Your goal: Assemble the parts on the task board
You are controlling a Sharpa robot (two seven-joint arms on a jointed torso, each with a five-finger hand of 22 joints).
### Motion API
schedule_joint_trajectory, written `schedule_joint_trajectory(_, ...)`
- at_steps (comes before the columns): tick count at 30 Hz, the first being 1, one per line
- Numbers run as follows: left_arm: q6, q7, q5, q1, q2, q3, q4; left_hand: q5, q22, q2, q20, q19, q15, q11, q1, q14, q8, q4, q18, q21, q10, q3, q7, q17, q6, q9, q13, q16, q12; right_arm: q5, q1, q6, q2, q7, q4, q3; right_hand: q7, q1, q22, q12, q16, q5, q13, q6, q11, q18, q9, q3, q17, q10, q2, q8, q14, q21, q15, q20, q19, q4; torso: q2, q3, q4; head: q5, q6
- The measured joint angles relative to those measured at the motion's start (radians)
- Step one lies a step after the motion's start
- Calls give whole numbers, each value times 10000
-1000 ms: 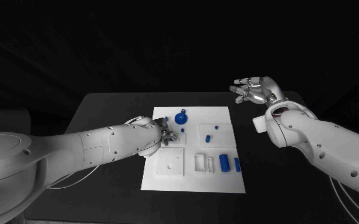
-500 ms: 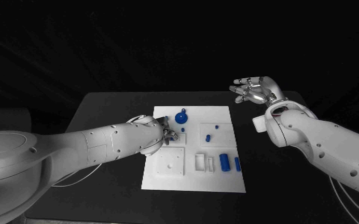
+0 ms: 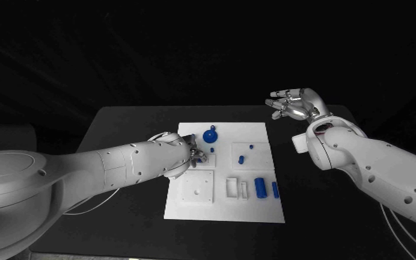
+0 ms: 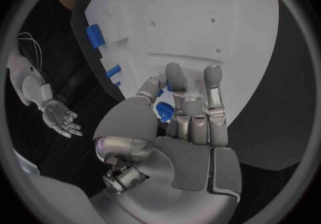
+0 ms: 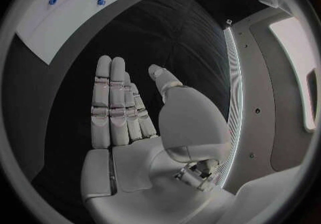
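I am pinching a small blue part point(image 4: 163, 110) in my left hand point(image 4: 177, 128) over the task board point(image 3: 260, 209); my right hand point(image 3: 294, 105) is hanging spread, holding nothing. Several parts are lying loose; assembly looks unfinished.

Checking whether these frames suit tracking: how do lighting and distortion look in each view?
Head view: dark surround, task board bright and sharp, undistorted. Left wrist view: fisheye bends the board's edges; the left robot hand hides most of a blue part. Right wrist view: right robot hand evenly lit, rim dark.
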Motion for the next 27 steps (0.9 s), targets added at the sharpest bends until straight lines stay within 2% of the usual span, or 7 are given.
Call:
schedule_joint_trajectory(2, 11, 0, -1, 1, 17, 0, -28, -283, 5, 0, 22, 22, 12, 0, 0, 12, -15, -46, -1, 0, 0, -46, 11, 21, 60, 0, -27, 0, 28, 0, 0, 3, 6, -1, -6, -1, 0, 0, 0, 0, 0, 0, 0, 0, 0, 0, 0, 0, 0, 0, 0, 0, 0, 0, 0, 0, 0, 0, -1, 0, 0, 0, -1)
schedule_joint_trajectory(4, 18, 0, -2, 3, 40, 0, -65, -1024, 5, -37, 36, 36, 12, -1, 30, 14, -182, -167, -1, 0, 1, -126, -37, 2, 109, -106, -72, -46, 48, 0, -1, 7, 13, -1, -11, -1, 0, 0, 0, 0, 0, 0, 0, 0, 0, -1, 0, 0, 0, 0, 0, 0, 0, 0, 0, 0, 1, 0, -1, -1, 0, 0, -1)
schedule_joint_trajectory(9, 18, 7, 2, 4, 69, 0, -144, -1716, 5, -427, 16, 56, -7, -3, 288, 34, -714, 509, -1, -95, 4, -919, -352, -263, 534, -747, -197, -306, -62, 1, -3, 15, 18, -2, -21, -1, 0, 0, 1, 0, 0, 0, 0, 0, 0, -1, 0, 0, 0, 0, 0, 0, 0, 0, 0, 0, 0, 0, 0, -4, -2, -12, 0)
schedule_joint_trajectory(15, 34, 19, 15, -12, 67, -8, -174, -1990, 3, -841, 1, 72, -6, -54, 677, -81, -918, 1122, -1, -232, -52, -1477, -1031, -484, 1359, -1371, -164, -426, -213, 2, -3, 23, 18, -3, -28, -1, 0, -18, -42, 0, 0, 0, 0, 0, 0, -1, -1, 0, -1, 0, 18, 0, 0, 41, 0, 0, 0, 0, -1, -6, -1, -24, -14)
schedule_joint_trajectory(18, 46, 26, 18, -12, 67, -9, -174, -2074, 3, -915, 0, 72, -6, -42, 752, -81, -909, 1238, -1, -232, -40, -1592, -1064, -514, 1394, -1427, -137, -465, -214, 4, -4, 28, 18, -3, -28, -1, 0, -39, -60, 0, 0, 0, 0, 0, 0, 0, -1, -20, -1, 0, 39, 0, 0, 41, 0, 0, 0, 21, -3, -8, -1, -30, -16)
schedule_joint_trajectory(22, 67, 41, 22, -18, 61, -10, -170, -2650, 2, -1036, 1, 72, 32, -42, 791, -119, -844, 1481, -1, -266, -40, -1835, -1105, -565, 1462, -1459, -113, -465, -214, 6, -5, 30, 18, -1, -30, -1, 18, -39, -97, 0, 0, 0, 0, -91, 0, 0, -1, -103, -1, 0, 39, 0, 0, 41, -1, 0, 0, 46, -5, -14, 0, -31, -17)
schedule_joint_trajectory(27, 99, 72, 33, -28, 29, -13, -144, -2951, 2, -1185, 0, 71, 32, -42, 948, -119, -758, 1891, -1, -301, -40, -2133, -1083, -594, 1440, -1500, -71, -504, -264, 8, -12, 25, 27, 10, -48, 1, 58, -39, -130, 0, 0, 0, 0, -133, 0, 0, -1, -115, -13, 0, 40, 0, 0, 40, 0, 0, 0, 57, -6, -19, 2, -34, -17)
